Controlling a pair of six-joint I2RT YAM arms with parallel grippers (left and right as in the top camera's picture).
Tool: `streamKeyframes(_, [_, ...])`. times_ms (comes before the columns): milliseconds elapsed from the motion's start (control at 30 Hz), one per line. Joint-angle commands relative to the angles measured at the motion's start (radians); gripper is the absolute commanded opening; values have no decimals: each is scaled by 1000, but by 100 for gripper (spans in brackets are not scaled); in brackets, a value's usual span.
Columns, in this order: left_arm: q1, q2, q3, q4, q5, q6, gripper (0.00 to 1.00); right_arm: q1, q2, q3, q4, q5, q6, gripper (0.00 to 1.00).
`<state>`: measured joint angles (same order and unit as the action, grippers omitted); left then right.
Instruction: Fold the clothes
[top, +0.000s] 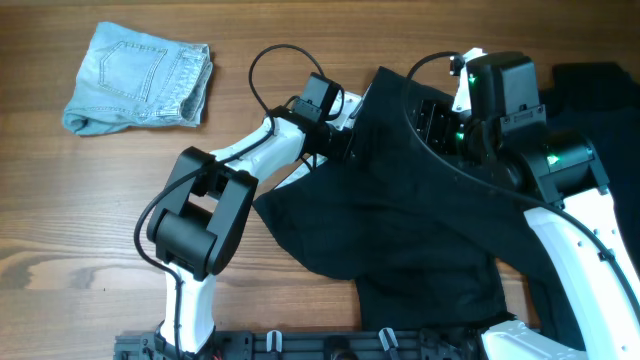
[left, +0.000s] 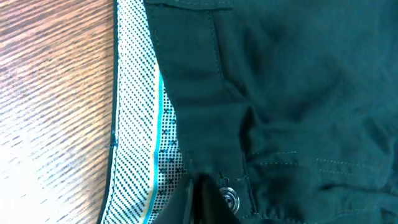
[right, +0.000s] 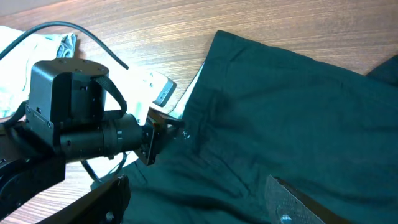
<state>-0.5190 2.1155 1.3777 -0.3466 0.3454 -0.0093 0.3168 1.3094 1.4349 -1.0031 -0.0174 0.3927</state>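
- At the far end of the dark trousers (top: 420, 230), my left gripper (top: 348, 142) sits right on the waistband (left: 186, 81). It looks clenched on the cloth just beside the metal button (left: 230, 199).
- My right gripper (right: 199, 205) hangs over the seat of the same trousers with its fingers spread wide and nothing between them. The cloth lies directly under it.
- The trousers run lengthwise from the waist, farthest from my base, to the legs, which trail back toward me and to my right. The waistband runs slantwise along their left edge, under my left gripper.
- The free part of the waistband is on my right gripper's side, so that arm is the nearer one for taking the second corner. I judge it must drop onto that edge, level with my left grip, before any fold.
- Writing: none that I can read. The waistband lining (left: 134, 124) is dotted with a teal stripe, and the button's face is too small to make out.
- Well apart on the table (top: 60, 200) lie a folded denim piece (top: 140, 80) to my far left and another dark garment (top: 600, 80) to my far right.
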Motion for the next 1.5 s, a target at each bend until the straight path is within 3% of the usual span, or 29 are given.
streamKeyframes(0, [0, 18, 17, 6, 32, 1, 4, -4, 7, 3, -1, 22, 0, 75])
streamKeyframes(200, [11, 3, 50, 6, 22, -6, 4, -4, 7, 3, -1, 26, -1, 75])
streamKeyframes(333, [69, -3, 51, 11, -112, -81, 4, -4, 7, 3, 0, 40, 0, 75])
streamKeyframes(533, [127, -2, 51, 18, -112, -89, 4, -4, 7, 3, 0, 55, -1, 75])
streamKeyframes(567, [129, -2, 51, 18, -112, -89, 13, -4, 7, 3, 0, 56, -1, 75])
streamKeyframes(600, [129, -2, 51, 14, -112, -89, 50, -4, 7, 3, 3, 56, -1, 76])
streamKeyframes(633, [129, -3, 51, 5, -112, -89, 55, -4, 7, 3, 4, 56, -1, 76])
streamKeyframes(733, [131, -22, 51, -27, -112, -87, 54, -4, 7, 3, -2, 55, -1, 76])
streamKeyframes(833, [131, -22, 51, -31, -120, -66, 63, -4, 7, 3, 3, 55, -1, 76])
streamKeyframes(933, [122, 2, 49, -51, -111, -50, 65, -4, 7, 3, -1, 55, -1, 76])
streamKeyframes(1000, [103, 21, 49, -79, -100, -50, 62, -4, 7, 3, 0, 55, 0, 76])
streamKeyframes(1100, [82, 24, 49, -104, -101, -48, 47, -4, 7, 3, 0, 55, 0, 76])
streamKeyframes(1200, [76, 26, 49, -116, -153, -46, 18, -4, 7, 3, -2, 54, 1, 76])
streamKeyframes(1267, [76, 28, 47, -131, -219, -46, 7, -4, 7, 3, -1, 55, 0, 76])
streamKeyframes(1400, [78, 40, 46, -148, -336, -50, 4, -4, 7, 3, 1, 55, 0, 76])
streamKeyframes(1467, [106, 38, 47, -171, -561, -164, 4, -4, 7, 3, 0, 55, 0, 76])
